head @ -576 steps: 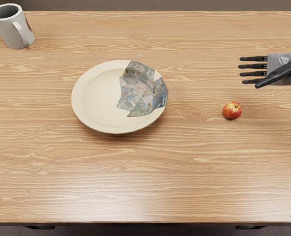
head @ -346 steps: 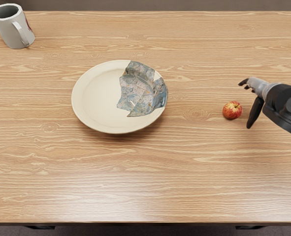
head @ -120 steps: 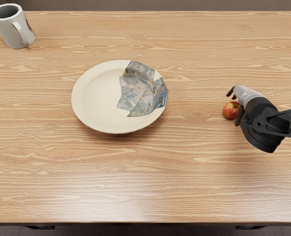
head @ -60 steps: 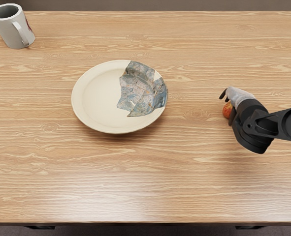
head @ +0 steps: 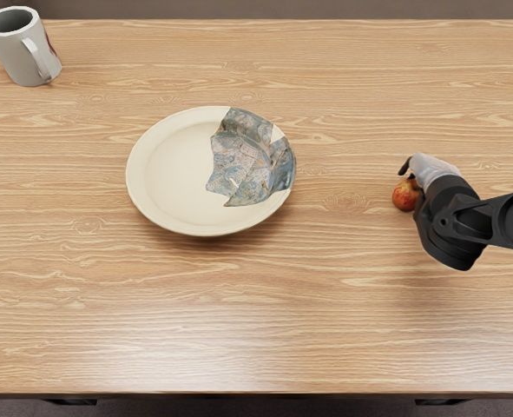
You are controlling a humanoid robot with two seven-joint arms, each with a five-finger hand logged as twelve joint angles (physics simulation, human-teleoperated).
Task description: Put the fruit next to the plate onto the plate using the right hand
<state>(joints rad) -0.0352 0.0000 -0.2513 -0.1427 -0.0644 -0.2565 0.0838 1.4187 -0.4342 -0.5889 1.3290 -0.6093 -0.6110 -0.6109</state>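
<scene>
A small red apple (head: 403, 196) lies on the wooden table, well to the right of the cream plate (head: 161, 174). My right hand (head: 415, 176) comes in from the right edge and sits right over the apple's right side, covering part of it. The forearm and wrist (head: 454, 221) block the view of how the hand stands around the fruit. The apple rests on the table surface. The left arm does not show.
A jagged blue-grey pattern covers the plate's right side and follows its rim. A grey mug (head: 22, 43) stands at the far left corner. The table (head: 256, 295) runs wide in front of the plate.
The right hand came down from the back right to the apple. In the last half second it shifted slightly right, so more of the apple shows. The apple has not moved.
</scene>
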